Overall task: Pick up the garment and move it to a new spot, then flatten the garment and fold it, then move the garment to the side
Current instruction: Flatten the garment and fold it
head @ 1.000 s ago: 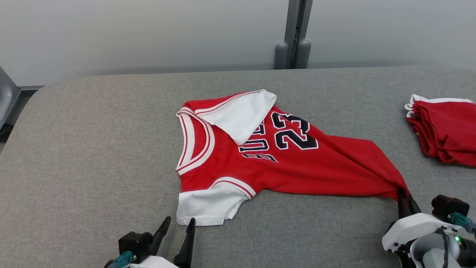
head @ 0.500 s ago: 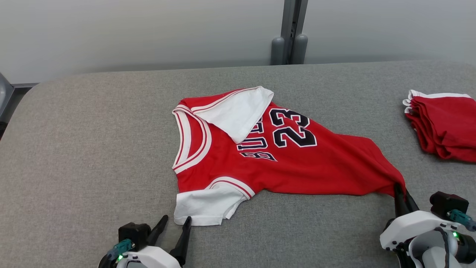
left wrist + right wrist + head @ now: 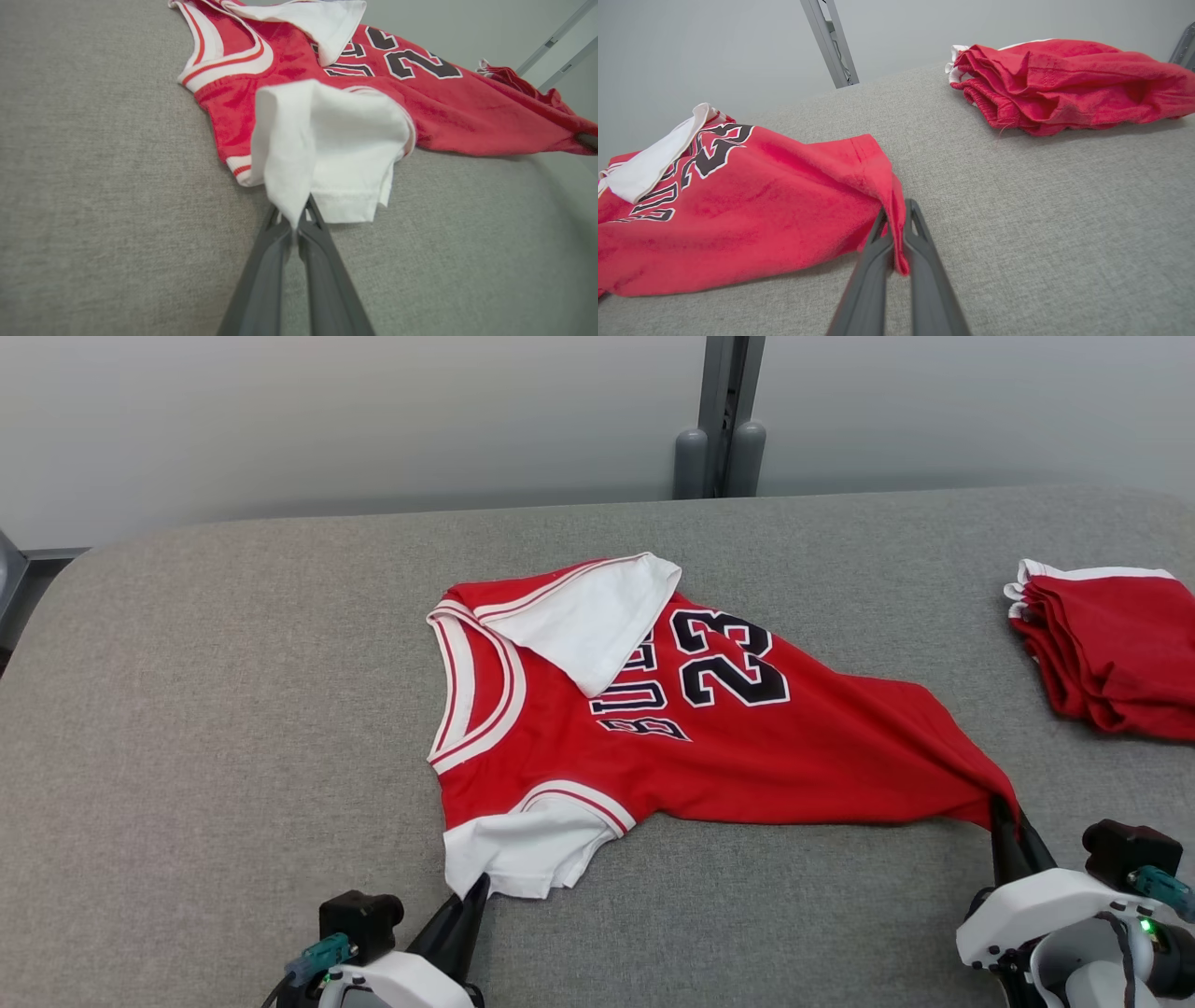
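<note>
My left gripper [image 3: 479, 887] is pinched shut on the white sleeve [image 3: 336, 140] of the jersey [image 3: 747, 756], and my right gripper [image 3: 1001, 807] is clamped on its red hem corner. The jersey lies rumpled mid grey table [image 3: 233, 709], with a folded red pile [image 3: 1111, 644] farther right.

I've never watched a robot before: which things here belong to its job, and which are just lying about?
In the job: red basketball jersey with white sleeves; grey fabric-covered table.
Lying about: folded pile of red cloth; grey metal post.
</note>
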Motion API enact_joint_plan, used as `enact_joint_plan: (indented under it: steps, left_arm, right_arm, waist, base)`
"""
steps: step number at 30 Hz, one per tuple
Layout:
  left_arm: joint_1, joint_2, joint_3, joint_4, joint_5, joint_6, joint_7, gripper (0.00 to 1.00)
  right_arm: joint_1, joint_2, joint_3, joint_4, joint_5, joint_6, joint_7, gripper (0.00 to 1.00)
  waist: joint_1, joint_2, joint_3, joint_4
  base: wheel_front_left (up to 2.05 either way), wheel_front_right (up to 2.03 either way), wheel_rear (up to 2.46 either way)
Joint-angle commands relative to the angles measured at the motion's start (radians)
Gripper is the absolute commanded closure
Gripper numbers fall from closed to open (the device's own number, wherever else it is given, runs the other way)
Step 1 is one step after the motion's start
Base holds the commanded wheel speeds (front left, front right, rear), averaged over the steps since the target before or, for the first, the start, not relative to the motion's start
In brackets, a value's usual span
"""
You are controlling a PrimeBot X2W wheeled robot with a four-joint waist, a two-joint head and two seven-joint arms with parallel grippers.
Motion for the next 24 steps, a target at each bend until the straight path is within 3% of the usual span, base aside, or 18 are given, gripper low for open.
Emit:
enact_joint_plan:
  steps: [1, 6, 14, 24]
  left_arm:
    - [-0.013, 0.010, -0.006, -0.011, -0.017, 0.000, -0.005, 1.00]
    - [0.014, 0.031, 0.011, -0.092, -0.085, 0.000, -0.010, 1.00]
    - [0.068, 0.062, 0.099, -0.339, -0.106, 0.000, -0.010, 1.00]
    - [0.083, 0.096, 0.175, -0.677, -0.136, 0.000, -0.010, 1.00]
  right_arm:
    - [0.011, -0.008, -0.002, -0.007, 0.007, 0.000, 0.003, 1.00]
    - [0.024, -0.008, -0.010, -0.037, 0.016, 0.000, -0.016, 1.00]
    - [0.047, -0.008, 0.001, -0.151, 0.115, 0.000, -0.037, 1.00]
    - [0.113, -0.009, 0.037, -0.453, 0.299, 0.000, 0.045, 1.00]
  waist:
    - [0.0000, 0.0000, -0.003, 0.000]
    - [0.0000, 0.0000, -0.019, 0.003]
    - [0.0000, 0.0000, -0.069, 0.015]
    - [0.0000, 0.0000, -0.134, 0.003]
  base:
    - [0.00, 0.00, 0.00]
    - [0.00, 0.00, 0.00]
    - [0.00, 0.00, 0.00]
    - [0.00, 0.00, 0.00]
